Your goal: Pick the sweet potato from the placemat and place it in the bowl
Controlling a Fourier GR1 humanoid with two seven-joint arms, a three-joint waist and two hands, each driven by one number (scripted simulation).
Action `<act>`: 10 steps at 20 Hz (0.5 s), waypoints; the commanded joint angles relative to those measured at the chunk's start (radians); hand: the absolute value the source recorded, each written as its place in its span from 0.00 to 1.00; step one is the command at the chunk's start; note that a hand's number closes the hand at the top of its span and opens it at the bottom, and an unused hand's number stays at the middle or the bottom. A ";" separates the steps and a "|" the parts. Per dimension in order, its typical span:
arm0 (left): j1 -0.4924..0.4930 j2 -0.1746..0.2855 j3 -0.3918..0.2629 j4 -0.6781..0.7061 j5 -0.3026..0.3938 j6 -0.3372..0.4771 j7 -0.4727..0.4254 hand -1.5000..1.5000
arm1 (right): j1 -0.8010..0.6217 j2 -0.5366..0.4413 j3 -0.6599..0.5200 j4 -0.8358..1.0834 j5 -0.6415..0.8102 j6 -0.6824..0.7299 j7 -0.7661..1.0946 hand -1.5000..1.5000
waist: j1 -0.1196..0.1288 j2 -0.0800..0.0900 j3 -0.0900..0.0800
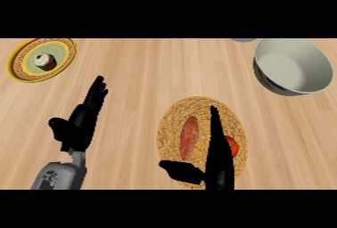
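A reddish-brown sweet potato (pixel 189 137) lies lengthwise on the round woven placemat (pixel 178 116) in the lower middle of the head view. My right hand (pixel 217 156) hovers edge-on over the mat just right of the sweet potato, fingers straight and pointing away, thumb sticking out to the left below it. The hand is open and holds nothing. A grey-white bowl (pixel 294 66) stands at the upper right, apart from the mat. My left hand (pixel 80 121) rests open at the left, fingers up.
A small red object (pixel 231 143) lies on the mat, partly hidden behind my right hand. A yellow-rimmed plate (pixel 30 67) with a small cupcake (pixel 44 61) sits at the upper left. A grey thing (pixel 244 40) peeks in at the top edge.
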 commanded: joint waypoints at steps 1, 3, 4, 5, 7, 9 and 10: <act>-0.031 0.001 0.035 0.012 -0.003 -0.021 0.013 0.50 | -0.073 0.002 0.030 0.049 -0.015 -0.093 0.076 0.00 | 0.001 0.000 0.000; -0.011 -0.009 0.021 0.007 0.000 -0.029 0.004 0.50 | -0.013 0.002 -0.011 0.014 -0.079 -0.090 -0.010 0.00 | 0.000 0.000 0.000; 0.007 -0.024 0.004 0.009 -0.036 -0.009 -0.003 0.50 | -0.043 0.002 0.041 0.088 -0.091 -0.141 -0.007 0.00 | 0.002 0.000 0.000; -0.005 -0.005 0.025 -0.044 -0.014 -0.011 0.053 0.50 | 0.007 0.002 0.036 0.091 -0.113 -0.178 -0.060 0.00 | 0.003 0.000 0.000; 0.046 -0.033 -0.001 -0.080 -0.033 -0.008 0.036 0.50 | -0.048 0.002 0.020 0.115 -0.116 -0.163 -0.028 0.00 | 0.003 0.000 0.000; 0.063 -0.057 -0.028 -0.046 -0.069 0.011 -0.011 0.50 | -0.023 0.002 0.082 0.115 -0.117 -0.228 -0.032 0.00 | 0.003 0.000 0.000; -0.042 -0.063 0.021 0.048 -0.041 0.004 0.003 0.50 | -0.003 0.002 0.042 0.129 -0.156 -0.213 -0.091 0.00 | -0.002 0.001 0.000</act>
